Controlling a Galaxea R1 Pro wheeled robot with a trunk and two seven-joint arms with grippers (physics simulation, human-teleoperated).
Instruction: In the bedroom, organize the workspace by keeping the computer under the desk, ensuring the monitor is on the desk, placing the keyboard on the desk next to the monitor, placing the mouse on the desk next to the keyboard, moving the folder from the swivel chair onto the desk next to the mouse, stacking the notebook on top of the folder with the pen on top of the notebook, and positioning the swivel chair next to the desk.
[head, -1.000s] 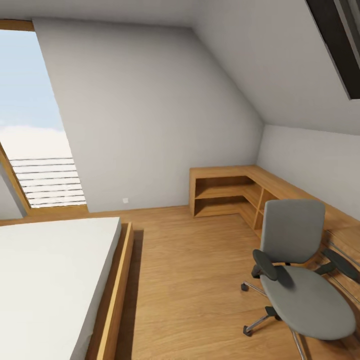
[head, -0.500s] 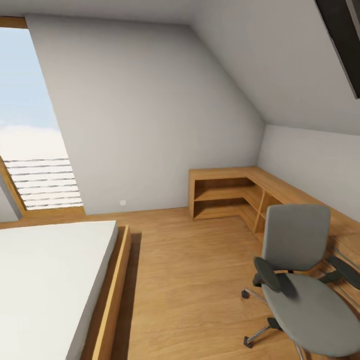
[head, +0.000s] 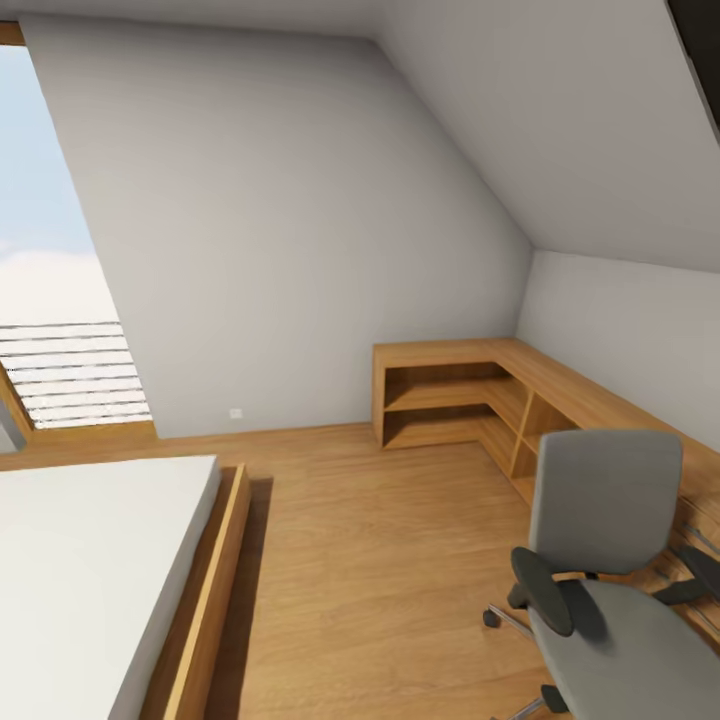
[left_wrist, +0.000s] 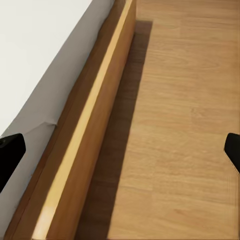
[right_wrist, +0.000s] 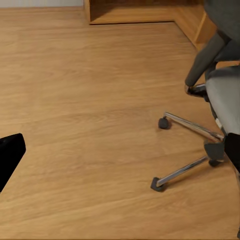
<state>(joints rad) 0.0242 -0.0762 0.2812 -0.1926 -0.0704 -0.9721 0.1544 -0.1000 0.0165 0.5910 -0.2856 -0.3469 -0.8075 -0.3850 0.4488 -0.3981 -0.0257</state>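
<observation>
The swivel chair (head: 603, 498) stands at the lower right of the head view, with a grey back and seat and black armrests; the part of its seat in frame is bare. Its chrome star base (right_wrist: 192, 126) and casters rest on the wood floor in the right wrist view. My right gripper (right_wrist: 120, 152) is open above the floor, beside that base. My left gripper (left_wrist: 120, 150) is open too, hanging over the bed's wooden side rail (left_wrist: 85, 135). The desk, computer, monitor, keyboard, mouse, folder, notebook and pen are out of view.
A low bed (head: 80, 560) with a white mattress and wooden frame takes up the left. A light wooden corner shelf unit (head: 450, 390) runs along the far and right walls behind the chair. Open wood floor (head: 380, 560) lies between. A tall window (head: 45, 300) is at far left.
The whole head picture has shifted, so the camera has moved: the window slid left, and the chair slid toward the lower right corner and is cut off more. Nothing in the room has moved.
</observation>
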